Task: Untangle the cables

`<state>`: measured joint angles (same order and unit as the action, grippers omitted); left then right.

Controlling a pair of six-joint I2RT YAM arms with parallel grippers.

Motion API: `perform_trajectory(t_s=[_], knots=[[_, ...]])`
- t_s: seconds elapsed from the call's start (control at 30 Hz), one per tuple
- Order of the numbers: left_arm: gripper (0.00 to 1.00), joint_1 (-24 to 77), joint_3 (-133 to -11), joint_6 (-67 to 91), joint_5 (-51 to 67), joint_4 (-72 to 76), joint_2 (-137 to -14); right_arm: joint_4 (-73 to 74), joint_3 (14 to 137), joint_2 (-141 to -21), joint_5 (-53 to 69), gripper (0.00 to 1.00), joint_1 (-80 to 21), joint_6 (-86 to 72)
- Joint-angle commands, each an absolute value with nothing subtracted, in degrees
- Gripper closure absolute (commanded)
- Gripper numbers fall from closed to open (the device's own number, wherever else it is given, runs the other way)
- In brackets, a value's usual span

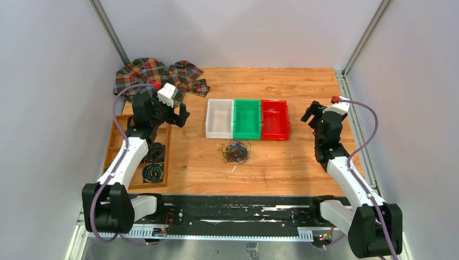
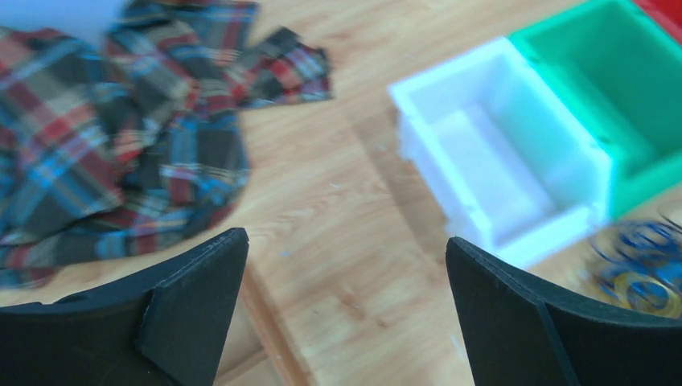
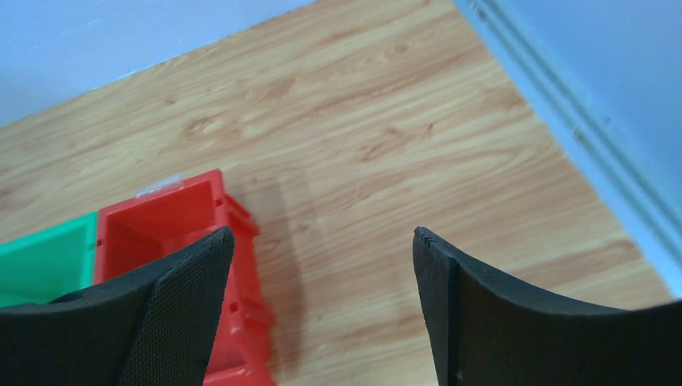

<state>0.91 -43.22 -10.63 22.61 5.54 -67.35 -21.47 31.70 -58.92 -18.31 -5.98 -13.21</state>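
Observation:
The cables (image 1: 235, 151) lie in a small tangled heap of thin dark, blue and yellow wires on the wooden table, just in front of the bins. A blurred edge of the cables (image 2: 639, 269) shows at the far right of the left wrist view. My left gripper (image 1: 180, 115) hangs open over the table's left side, left of the white bin, nothing between its fingers (image 2: 197, 289). My right gripper (image 1: 309, 114) is open too, raised to the right of the red bin, well away from the heap, with bare wood between its fingers (image 3: 189, 293).
Three bins stand in a row behind the heap: white (image 1: 219, 118), green (image 1: 247, 119), red (image 1: 275, 119). A plaid cloth (image 1: 158, 74) lies at the back left. A wooden tray (image 1: 115, 142) with black coiled bundles (image 1: 152, 173) runs along the left edge.

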Motion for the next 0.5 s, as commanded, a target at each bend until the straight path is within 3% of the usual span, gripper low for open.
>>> perform_trajectory(t_s=[0.0, 0.13, 0.3, 0.47], knots=[[0.02, 2.98, -48.32, -14.47, 37.20, -19.37, -69.43, -9.56, 32.11, -57.09, -12.66, 0.19, -6.48, -30.82], [0.02, 11.15, -50.10, -17.02, 35.64, -22.32, -71.05, -10.63, 32.12, -60.76, -1.00, 0.19, -7.90, -29.45], [0.02, 17.33, -52.06, -16.18, 35.07, -22.73, -76.07, -7.39, 33.36, -61.83, -4.80, 0.28, -20.54, -23.48], [0.02, 20.75, -52.93, -11.84, 35.56, -20.20, -82.92, -8.55, 32.79, -61.44, -9.10, 0.25, -30.92, -21.56]])
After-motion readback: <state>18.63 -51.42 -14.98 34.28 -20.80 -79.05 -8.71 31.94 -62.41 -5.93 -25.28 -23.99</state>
